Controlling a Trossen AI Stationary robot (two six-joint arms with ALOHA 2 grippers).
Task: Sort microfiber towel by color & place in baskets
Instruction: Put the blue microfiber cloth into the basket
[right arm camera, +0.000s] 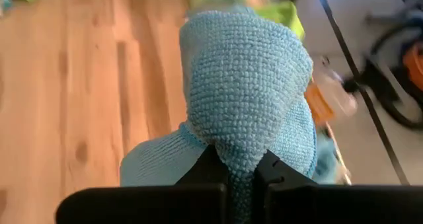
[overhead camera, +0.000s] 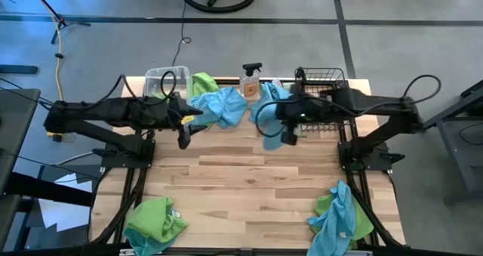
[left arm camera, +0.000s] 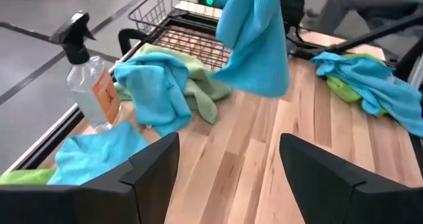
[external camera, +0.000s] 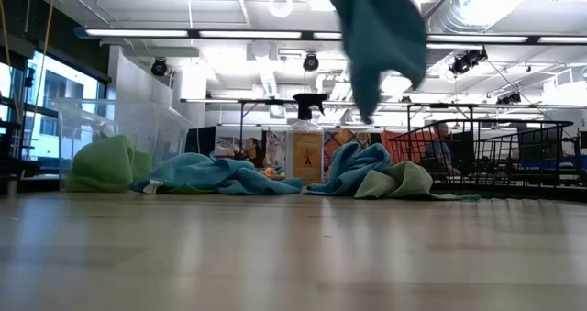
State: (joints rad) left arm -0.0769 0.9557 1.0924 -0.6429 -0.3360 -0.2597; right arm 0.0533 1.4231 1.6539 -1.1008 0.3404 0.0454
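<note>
My right gripper (right arm camera: pixel 241 174) is shut on a sky blue microfiber towel (external camera: pixel 376 36) that hangs over the table's far middle, near the black wire basket (overhead camera: pixel 324 82). My left gripper (left arm camera: pixel 228 178) stands open and bare above the table, right of the clear tub (overhead camera: pixel 167 81). Another blue towel (overhead camera: pixel 223 105) and a green one (overhead camera: pixel 202 82) lie crumpled by the tub. More blue and green towels (left arm camera: pixel 168 85) lie in front of the wire basket. My right gripper pinches a bunched fold of the blue towel (right arm camera: pixel 239 151) between its two fingers, which slant downward. The cloth bulges out past the fingertips and hangs slack below them (external camera: pixel 367 100), lifted clear of the table.
A clear spray bottle (overhead camera: pixel 251 81) stands at the far edge between the two baskets. A green towel heap (overhead camera: pixel 155 222) lies at the near left corner, and a blue and green heap (overhead camera: pixel 339 218) at the near right. Bare wood lies in the middle.
</note>
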